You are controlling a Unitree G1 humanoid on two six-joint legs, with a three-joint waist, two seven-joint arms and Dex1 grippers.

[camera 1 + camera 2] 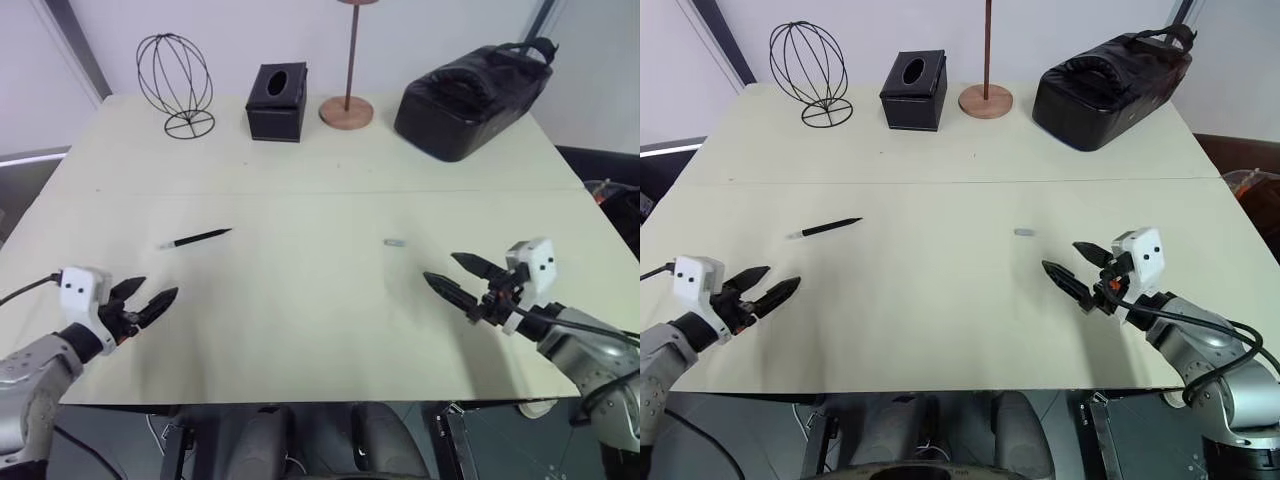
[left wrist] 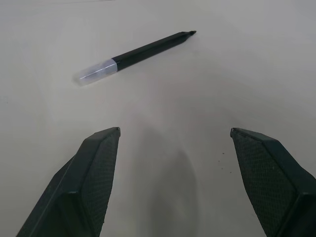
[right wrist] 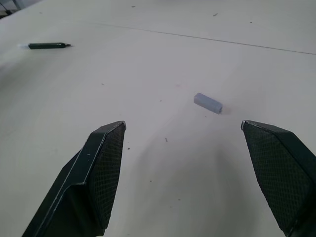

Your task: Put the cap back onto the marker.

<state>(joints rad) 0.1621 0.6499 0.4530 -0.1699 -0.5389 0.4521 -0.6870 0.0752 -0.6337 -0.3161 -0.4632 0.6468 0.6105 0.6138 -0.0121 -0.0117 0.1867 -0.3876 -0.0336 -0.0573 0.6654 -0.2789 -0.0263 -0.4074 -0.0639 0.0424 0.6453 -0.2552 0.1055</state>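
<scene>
The marker [image 1: 197,238] lies flat on the pale table [image 1: 300,170], left of centre, black with a pale clear end toward the left; it also shows ahead of the left fingers as the marker [image 2: 133,53]. The cap [image 1: 394,242] is a tiny light-grey cylinder lying right of centre, seen closer as the cap [image 3: 208,102]. My left gripper [image 1: 150,294] hovers open near the front left edge, short of the marker. My right gripper [image 1: 448,274] stands open at the front right, just short of the cap. Both hold nothing.
Along the table's back edge stand a black wire globe frame [image 1: 175,82], a black tissue box [image 1: 277,101], a wooden stand with a round base [image 1: 347,110] and a black bag [image 1: 470,88]. A seam [image 1: 300,192] crosses the table.
</scene>
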